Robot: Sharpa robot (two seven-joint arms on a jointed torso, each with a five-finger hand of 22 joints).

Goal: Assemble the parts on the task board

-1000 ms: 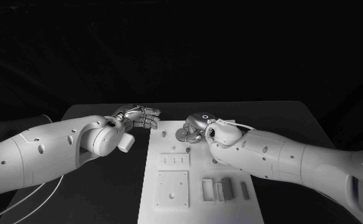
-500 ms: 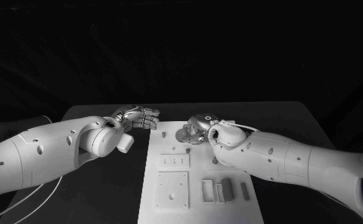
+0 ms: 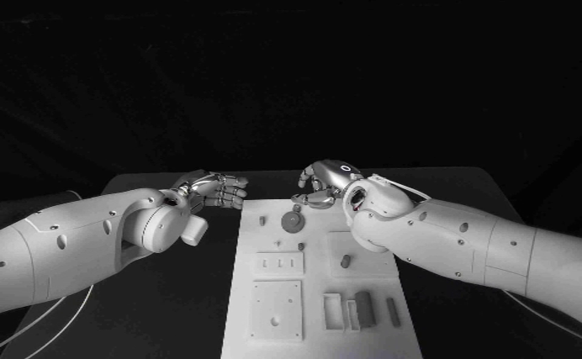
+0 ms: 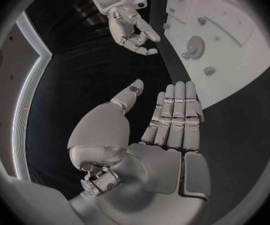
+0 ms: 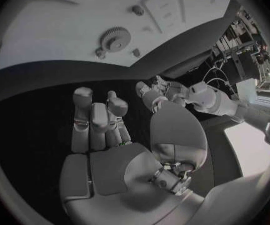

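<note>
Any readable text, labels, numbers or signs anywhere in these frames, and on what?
None can be read: no lettering shows on the task board, its gear, the left hand or the right hand.
A small ring mark on the right hand carries no text.

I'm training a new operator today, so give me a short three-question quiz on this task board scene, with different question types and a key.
1. True or false: the right hand is holding a part.
2. Which part lies on the task board nearest its far end?
A. a gear
B. a spring
C. a ball
3. Fill in: the left hand hovers over the black ____, beside the board.

Key
1. False: its palm is empty in the right wrist view.
2. A.
3. table.
</note>
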